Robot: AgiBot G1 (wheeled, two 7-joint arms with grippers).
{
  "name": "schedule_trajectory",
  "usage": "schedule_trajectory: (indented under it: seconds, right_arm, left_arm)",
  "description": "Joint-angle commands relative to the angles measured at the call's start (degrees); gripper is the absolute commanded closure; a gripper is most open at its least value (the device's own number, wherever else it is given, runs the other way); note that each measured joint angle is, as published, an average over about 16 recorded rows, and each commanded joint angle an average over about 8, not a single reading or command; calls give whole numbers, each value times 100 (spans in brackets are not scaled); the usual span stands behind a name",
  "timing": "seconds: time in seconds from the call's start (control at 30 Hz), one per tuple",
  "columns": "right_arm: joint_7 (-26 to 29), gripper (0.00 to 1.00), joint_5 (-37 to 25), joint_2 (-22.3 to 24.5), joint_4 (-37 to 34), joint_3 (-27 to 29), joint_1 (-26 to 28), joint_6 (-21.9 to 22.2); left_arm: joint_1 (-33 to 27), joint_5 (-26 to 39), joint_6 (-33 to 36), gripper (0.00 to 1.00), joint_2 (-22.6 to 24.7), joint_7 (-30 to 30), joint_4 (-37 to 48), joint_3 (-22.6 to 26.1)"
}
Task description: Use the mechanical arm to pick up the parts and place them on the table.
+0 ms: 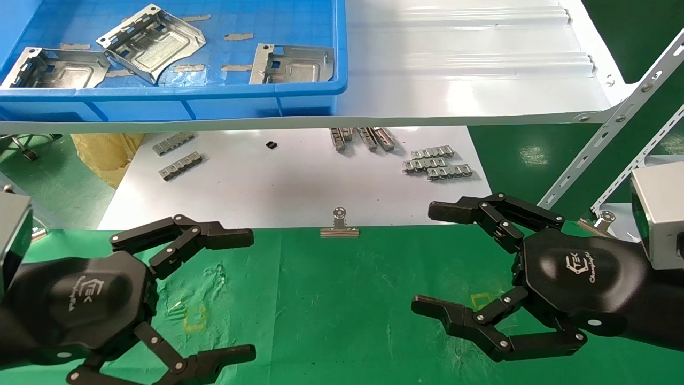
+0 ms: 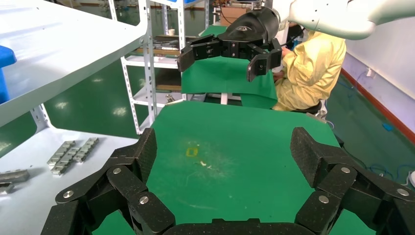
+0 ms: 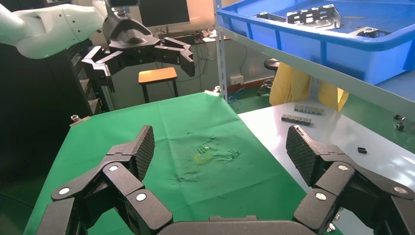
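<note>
1. Green wrinkled cloth covers the table (image 1: 347, 299), with small yellow square outlines on it; a white sheet (image 1: 288, 182) adjoins its far edge, held by a silver binder clip (image 1: 339, 224).
2. Above the sheet, a white shelf (image 1: 470, 80) carries a blue plastic bin (image 1: 214, 96).
3. Three parts lie inside the bin: one (image 1: 56, 68) at the robot's left, one (image 1: 152, 43) tilted on edge beside it, and one (image 1: 293, 64) nearer the bin's right wall.
4. Small ribbed silver strips (image 1: 437, 164) rest on the white sheet (several loose groups).
5. The left gripper (image 1: 235, 291) hovers over the cloth at the near left, fingers spread wide, holding nothing.
6. The right gripper (image 1: 435, 259) hovers over the cloth at the near right, fingers likewise spread apart and empty.
7. Both grippers are well apart from the bin.
</note>
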Motion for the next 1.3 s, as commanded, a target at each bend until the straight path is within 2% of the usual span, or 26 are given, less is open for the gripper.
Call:
schedule_trajectory:
  seconds: [0.03, 0.83, 0.87, 1.1, 1.13, 1.3]
  right_arm:
    - [0, 0, 0, 0, 0, 0, 0, 0]
    - [0, 0, 0, 0, 0, 0, 0, 0]
    - [0, 8, 0, 0, 0, 0, 0, 0]
    - [0, 95, 0, 0, 0, 0, 0, 0]
    - [0, 100, 0, 0, 0, 0, 0, 0]
    - [0, 100, 0, 0, 0, 0, 0, 0]
  left_arm:
    - [0, 0, 0, 0, 0, 0, 0, 0]
    - [0, 0, 0, 0, 0, 0, 0, 0]
    - [0, 0, 0, 0, 0, 0, 0, 0]
    - [0, 0, 0, 0, 0, 0, 0, 0]
    - [0, 0, 0, 0, 0, 0, 0, 0]
    - [0, 0, 0, 0, 0, 0, 0, 0]
